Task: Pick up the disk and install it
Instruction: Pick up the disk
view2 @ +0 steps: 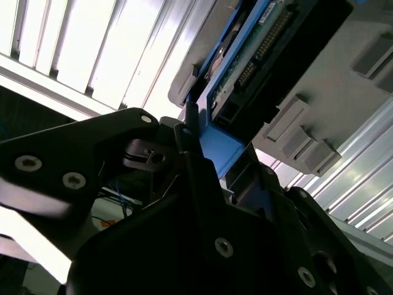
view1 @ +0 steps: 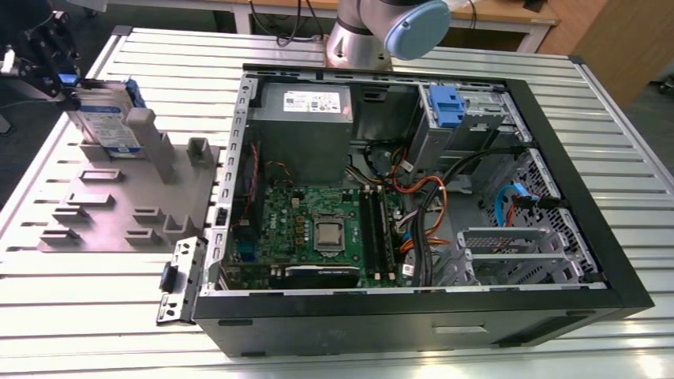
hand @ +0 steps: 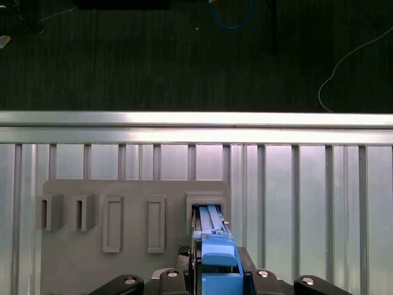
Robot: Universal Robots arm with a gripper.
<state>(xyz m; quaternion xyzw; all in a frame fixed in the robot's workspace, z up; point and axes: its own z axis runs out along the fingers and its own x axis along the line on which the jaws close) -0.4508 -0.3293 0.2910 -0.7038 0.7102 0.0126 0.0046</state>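
gripper (view1: 63, 83) clamped on disk (view1: 107, 118) | disk upright in grey slotted tray (view1: 106, 209) | near open computer case (view1: 421, 316)

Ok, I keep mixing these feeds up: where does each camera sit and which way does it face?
Exterior view: apart, high up, looking down on the open computer case and grey tray; arm and jaws show.
First wrist view: on the wrist, looking down past the jaws at the disk in the tray.
Second wrist view: beside the jaws, looking along them at the disk's connector edge.
Shared: both wrist views show the jaws flanking the disk's blue frame.
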